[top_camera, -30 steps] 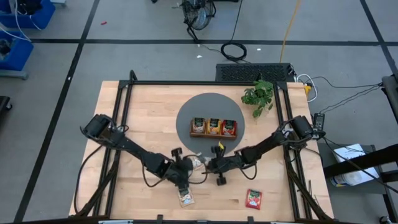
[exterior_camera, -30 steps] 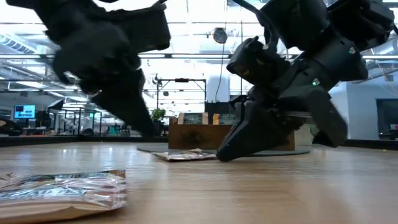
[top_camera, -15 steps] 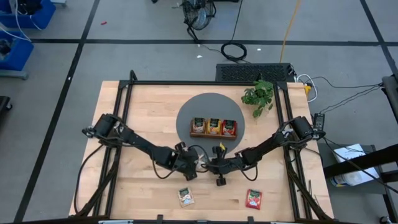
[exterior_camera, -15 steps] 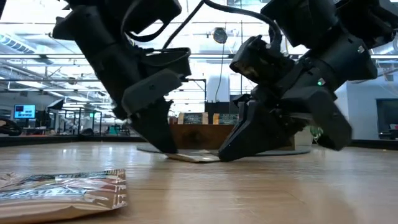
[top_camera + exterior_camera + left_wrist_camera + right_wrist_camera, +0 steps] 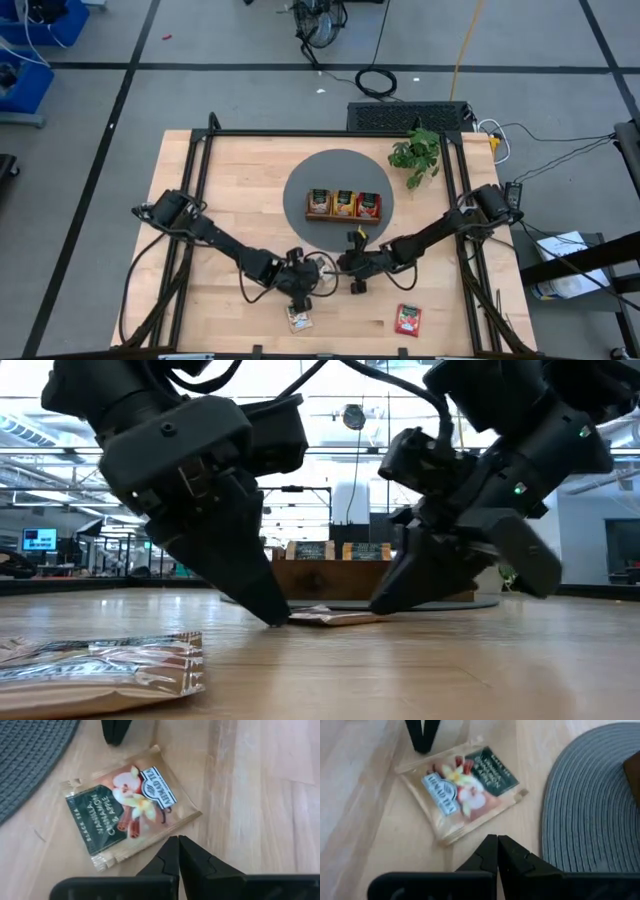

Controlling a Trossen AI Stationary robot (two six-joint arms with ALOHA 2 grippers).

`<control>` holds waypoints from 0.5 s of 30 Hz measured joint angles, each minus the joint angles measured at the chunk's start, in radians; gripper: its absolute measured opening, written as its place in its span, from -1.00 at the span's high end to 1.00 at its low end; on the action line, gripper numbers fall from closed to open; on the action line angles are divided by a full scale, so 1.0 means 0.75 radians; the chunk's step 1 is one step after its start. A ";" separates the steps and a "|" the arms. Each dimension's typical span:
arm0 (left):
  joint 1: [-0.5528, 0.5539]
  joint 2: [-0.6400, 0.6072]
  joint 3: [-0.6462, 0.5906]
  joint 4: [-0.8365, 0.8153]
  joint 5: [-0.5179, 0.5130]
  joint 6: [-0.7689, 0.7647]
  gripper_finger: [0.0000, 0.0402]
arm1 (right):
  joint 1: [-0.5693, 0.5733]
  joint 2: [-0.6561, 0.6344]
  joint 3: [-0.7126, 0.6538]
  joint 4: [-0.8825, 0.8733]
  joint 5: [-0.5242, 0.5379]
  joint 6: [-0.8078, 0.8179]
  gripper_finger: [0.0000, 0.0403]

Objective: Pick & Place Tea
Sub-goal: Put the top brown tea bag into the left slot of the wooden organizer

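A cream sachet of tea with a dark green top (image 5: 127, 812) (image 5: 462, 790) lies flat on the wood (image 5: 323, 264) between my two grippers. My left gripper (image 5: 176, 840) (image 5: 308, 276) is shut. Its tips stand on the table at the sachet's near-left edge (image 5: 278, 618). My right gripper (image 5: 496, 839) (image 5: 340, 265) is shut too, with its tips low at the sachet's opposite edge (image 5: 385, 605). Another cream sachet (image 5: 299, 318) (image 5: 100, 665) and a red one (image 5: 408, 320) lie flat near the table's near edge. My left gripper's shut fingertips (image 5: 172, 842) slant down right beside the sachet's edge (image 5: 160, 836). I cannot tell whether they touch it. My right gripper's shut fingertips (image 5: 492, 842) slant down a little short of the sachet's other edge (image 5: 457, 834). I cannot tell whether they touch it.
The brown wooden tray (image 5: 343, 218) stands on a round grey mat (image 5: 340, 170) beyond the grippers, with a sachet in each of its three compartments. A small green plant (image 5: 415, 155) stands at the far right. Bare wood lies to the left and right.
My left gripper has stayed near the middle sachet. It has come down until its shut tips meet the table at that sachet's edge. The right arm has kept its place.
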 joint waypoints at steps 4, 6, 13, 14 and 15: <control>-0.002 -0.008 0.000 0.005 0.019 0.032 0.98 | 0.046 -0.069 -0.003 -0.048 0.027 -0.007 1.00; -0.004 -0.033 0.000 -0.005 0.030 0.064 0.94 | 0.075 -0.098 -0.002 -0.023 0.025 -0.029 1.00; -0.019 -0.163 0.001 -0.105 -0.145 0.064 0.90 | 0.119 -0.072 0.001 0.127 -0.030 -0.111 1.00; -0.018 -0.172 0.001 -0.134 -0.171 0.054 0.93 | 0.116 -0.059 -0.001 0.135 -0.034 -0.112 1.00; -0.017 -0.177 0.001 -0.158 -0.192 0.045 0.96 | 0.110 -0.049 0.000 0.160 -0.045 -0.115 1.00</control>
